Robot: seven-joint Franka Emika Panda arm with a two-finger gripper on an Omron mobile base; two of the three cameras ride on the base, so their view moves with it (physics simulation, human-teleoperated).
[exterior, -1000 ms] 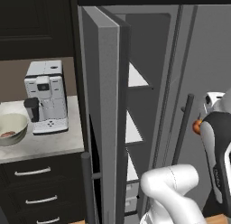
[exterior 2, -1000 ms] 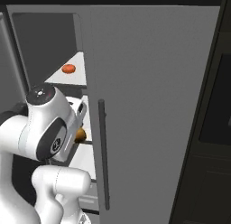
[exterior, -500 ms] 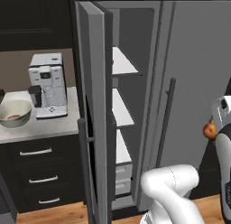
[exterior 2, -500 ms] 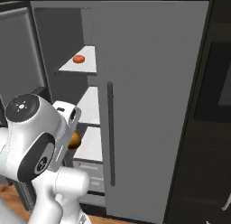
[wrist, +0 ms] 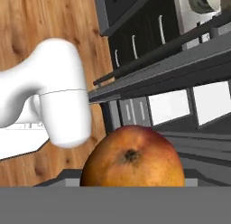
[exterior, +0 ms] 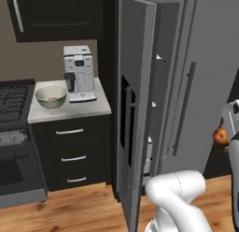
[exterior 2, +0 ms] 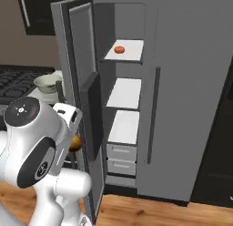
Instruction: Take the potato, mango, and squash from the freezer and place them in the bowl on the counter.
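My gripper [exterior: 225, 137] is shut on a dull orange-brown ball [wrist: 133, 157] with a dark stem spot. The ball hides the fingertips in the hand view. It also shows as the ball [exterior: 220, 136] at the right edge and the ball [exterior 2: 75, 143] beside the arm. A small red-orange thing lies on the top white shelf of the freezer [exterior 2: 132, 93]. The thick grey freezer door [exterior: 135, 109] stands open. The cream bowl [exterior: 51, 96] sits on the counter [exterior: 70, 112], far left of my gripper, with something brownish inside. I cannot tell potato or squash apart here.
A white coffee machine [exterior: 80, 73] stands right of the bowl. A black gas stove [exterior: 14, 97] borders the counter on the left. Black drawers [exterior: 72, 156] lie below. The open freezer door stands between my arm and the counter. Pale drawers [exterior 2: 120, 159] sit low inside the freezer.
The base has moved back and turned, so both base views shifted: more of the counter, the stove and the floor show. The ball stays in my shut gripper.
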